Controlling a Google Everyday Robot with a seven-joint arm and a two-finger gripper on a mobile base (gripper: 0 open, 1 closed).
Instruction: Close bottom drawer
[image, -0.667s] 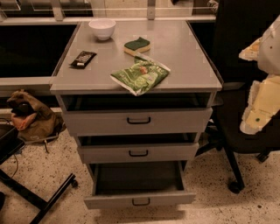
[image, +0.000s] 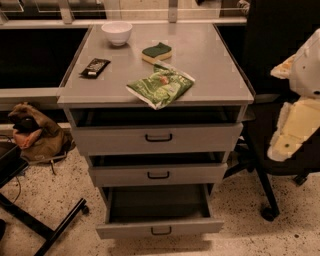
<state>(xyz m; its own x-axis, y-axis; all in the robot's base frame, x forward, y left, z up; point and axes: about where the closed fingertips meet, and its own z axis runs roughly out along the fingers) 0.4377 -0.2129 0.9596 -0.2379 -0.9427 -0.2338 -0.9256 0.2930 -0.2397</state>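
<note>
Gripper (image: 295, 125), right of cabinet (image: 210, 55), has only dipped slightly (grip state: can't tell) & bottom drawer (image: 160, 229) at cabinet's base hasn't budged, still pulled out, so closing's not begun.

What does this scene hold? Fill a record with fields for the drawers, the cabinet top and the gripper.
bottom drawer: pulled out furthest, inside dark
middle drawer: slightly open
top drawer: slightly open
cabinet top: bowl, sponge, green packet, dark bar
gripper: right edge, touching no drawer
</note>
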